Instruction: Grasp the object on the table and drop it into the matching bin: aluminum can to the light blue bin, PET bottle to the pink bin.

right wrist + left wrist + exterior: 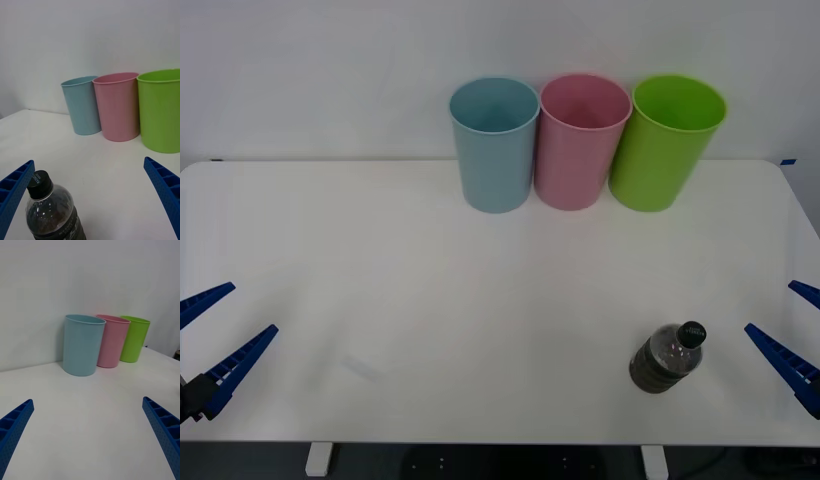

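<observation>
A: Where's the PET bottle (667, 358)?
B: Upright on the smooth white table (430, 300), five o'clock from the tapered pink bin (582, 140), near the right gripper (792, 335).
A: Fingers?
B: Ribbed, spread apart; left gripper (218, 332) likewise.

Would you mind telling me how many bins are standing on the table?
3, in a row along the far edge: the light blue bin on the left, the pink bin in the middle, the lime green bin on the right.
</observation>
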Controlling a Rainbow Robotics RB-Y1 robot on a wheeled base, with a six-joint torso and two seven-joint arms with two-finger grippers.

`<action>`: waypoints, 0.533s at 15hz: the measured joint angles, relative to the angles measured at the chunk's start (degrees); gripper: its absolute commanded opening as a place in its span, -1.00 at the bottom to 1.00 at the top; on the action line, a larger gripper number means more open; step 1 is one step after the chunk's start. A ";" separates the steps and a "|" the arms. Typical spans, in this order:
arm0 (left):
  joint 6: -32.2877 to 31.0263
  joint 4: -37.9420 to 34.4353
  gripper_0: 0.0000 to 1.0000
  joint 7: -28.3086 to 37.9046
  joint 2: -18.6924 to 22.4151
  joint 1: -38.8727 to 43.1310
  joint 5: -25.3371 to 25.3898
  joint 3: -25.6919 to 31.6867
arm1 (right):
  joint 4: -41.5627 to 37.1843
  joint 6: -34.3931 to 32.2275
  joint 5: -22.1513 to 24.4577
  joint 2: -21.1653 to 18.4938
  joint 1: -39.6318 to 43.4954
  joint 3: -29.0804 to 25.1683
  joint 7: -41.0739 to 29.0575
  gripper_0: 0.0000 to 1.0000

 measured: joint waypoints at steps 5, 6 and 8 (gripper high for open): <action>0.00 0.00 1.00 0.00 0.00 0.01 0.00 0.00 | 0.62 0.34 -0.21 1.16 0.57 -0.38 0.03 1.00; 0.00 0.00 1.00 0.00 0.00 0.01 0.00 0.00 | 0.55 0.44 -0.37 1.14 0.64 -0.34 0.07 1.00; 0.00 0.00 1.00 0.00 0.00 0.00 0.00 0.00 | 0.52 0.41 -0.41 0.80 1.03 -0.10 0.14 1.00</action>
